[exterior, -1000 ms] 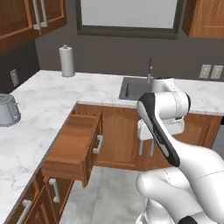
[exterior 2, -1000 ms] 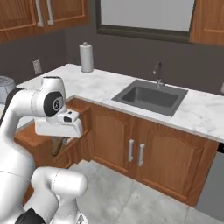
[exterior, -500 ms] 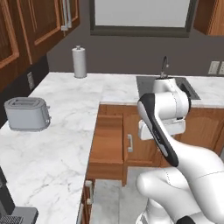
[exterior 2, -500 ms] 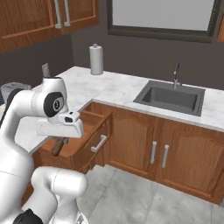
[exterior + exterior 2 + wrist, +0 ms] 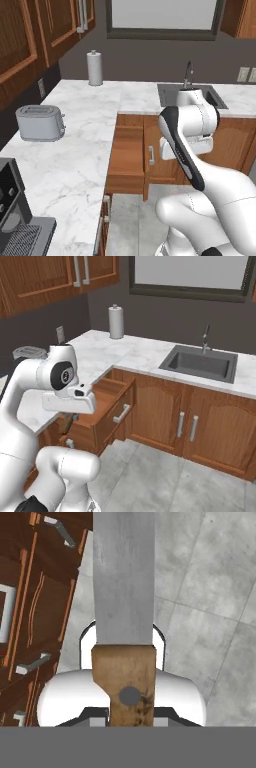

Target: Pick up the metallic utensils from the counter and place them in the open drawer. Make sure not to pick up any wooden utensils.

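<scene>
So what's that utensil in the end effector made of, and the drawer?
Utensil: the blade looks like dull brushed grey metal; the handle looks like brown wood with a round grey rivet. Drawer: apparently brown grained wood with a metal-looking bar pull.

You have the toaster (image 5: 40, 123) on the counter (image 5: 80, 150) near its left edge, the paper towel roll (image 5: 94, 68) at the back, the sink (image 5: 192, 95) to the right, and the drawer (image 5: 126, 160) projecting from the counter's front.
</scene>
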Controlling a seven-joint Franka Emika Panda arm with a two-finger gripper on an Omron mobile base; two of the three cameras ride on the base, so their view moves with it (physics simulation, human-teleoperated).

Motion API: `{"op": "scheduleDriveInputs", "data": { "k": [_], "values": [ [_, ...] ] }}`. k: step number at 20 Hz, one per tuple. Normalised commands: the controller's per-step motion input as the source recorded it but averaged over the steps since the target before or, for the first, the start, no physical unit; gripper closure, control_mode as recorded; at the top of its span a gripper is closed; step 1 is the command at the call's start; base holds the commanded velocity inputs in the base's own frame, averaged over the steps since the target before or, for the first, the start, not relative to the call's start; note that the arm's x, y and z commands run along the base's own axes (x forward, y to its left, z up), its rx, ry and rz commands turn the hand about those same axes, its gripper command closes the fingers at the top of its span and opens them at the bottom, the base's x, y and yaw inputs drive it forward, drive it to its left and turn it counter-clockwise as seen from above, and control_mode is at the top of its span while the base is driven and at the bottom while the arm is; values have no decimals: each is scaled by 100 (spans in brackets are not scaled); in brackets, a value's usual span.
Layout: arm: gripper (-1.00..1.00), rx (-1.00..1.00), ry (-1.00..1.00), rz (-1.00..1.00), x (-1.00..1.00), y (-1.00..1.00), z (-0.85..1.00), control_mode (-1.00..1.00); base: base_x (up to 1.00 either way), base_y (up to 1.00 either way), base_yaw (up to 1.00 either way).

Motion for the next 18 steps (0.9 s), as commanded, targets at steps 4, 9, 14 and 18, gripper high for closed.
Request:
{"op": "scheduleDriveInputs", "data": {
  "k": [4, 9, 14, 18],
  "values": [
    [100, 0, 0, 0, 0, 0, 0, 100, -1, 69, 0],
    [100, 0, 0, 0, 0, 0, 0, 100, 13, 26, -1],
    [100, 0, 0, 0, 0, 0, 0, 100, 6, 4, -1],
    [100, 0, 0, 0, 0, 0, 0, 100, 0, 0, 0]
  ]
}}
